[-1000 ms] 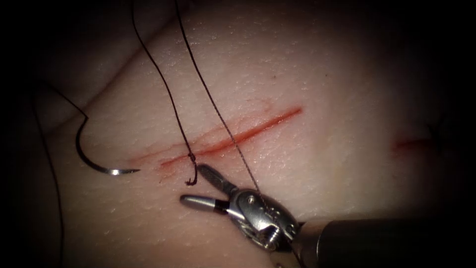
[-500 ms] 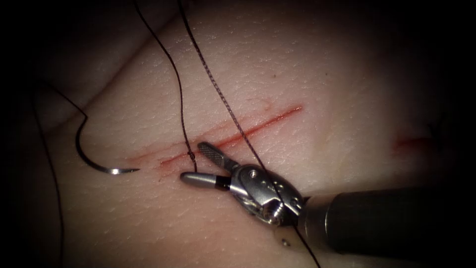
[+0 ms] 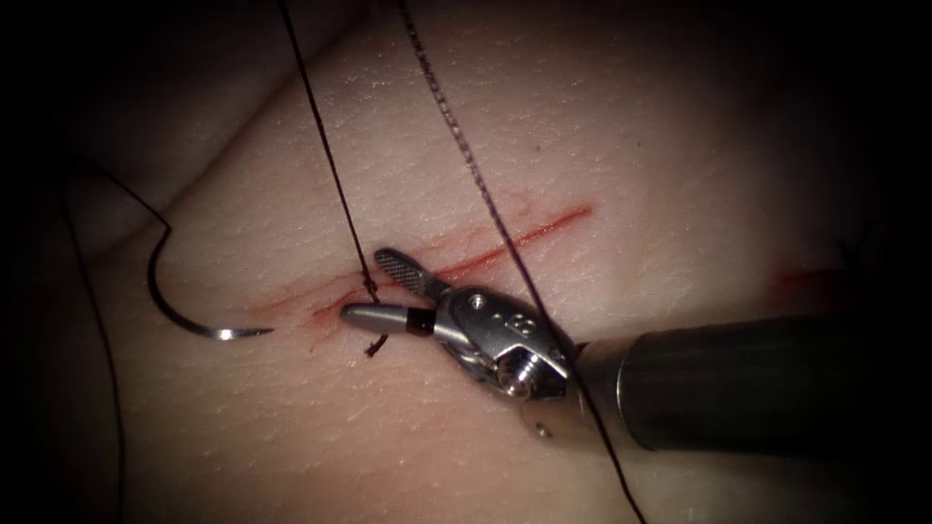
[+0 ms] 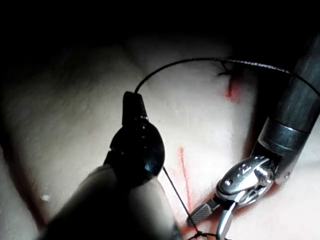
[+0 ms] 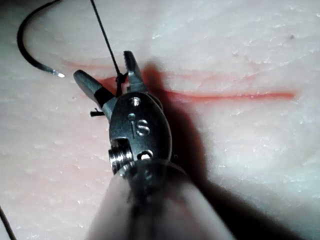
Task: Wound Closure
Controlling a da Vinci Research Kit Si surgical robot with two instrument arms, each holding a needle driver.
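The right tool [image 3: 374, 286] reaches in from the right, its 2 fingers [image 3: 400, 271] spread apart and straddling the knot [image 3: 370, 284] at the left end of the cut [image 3: 485, 255]. The knot sits between the spread fingers without being pinched; in the right wrist view the same tool [image 5: 107, 67] shows the knot [image 5: 119, 78] in the fork of the open fingers, holding nothing.

The left tool [image 4: 134, 100] appears in its own wrist view with its fingers pressed together on the thread [image 4: 200, 61], which arcs away from the tip toward the far side of the tissue [image 4: 75, 115].

The needle [image 3: 180, 306] lies loose on the tissue [image 3: 631, 146] to the left of the cut, held by neither tool and not in the tissue — its bright point [image 3: 254, 334] faces right, toward the cut's left end. In the right wrist view the needle [image 5: 27, 55] lies near the open fingers but apart from them.

2 strands of thread [image 3: 325, 155] rise from the wound area: one climbs from the knot, the other [image 3: 476, 180] crosses the cut and runs on past the right tool's wrist. A short cut tail [image 3: 377, 344] hangs just below the knot. Red fluid [image 3: 330, 312] marks the cut line.
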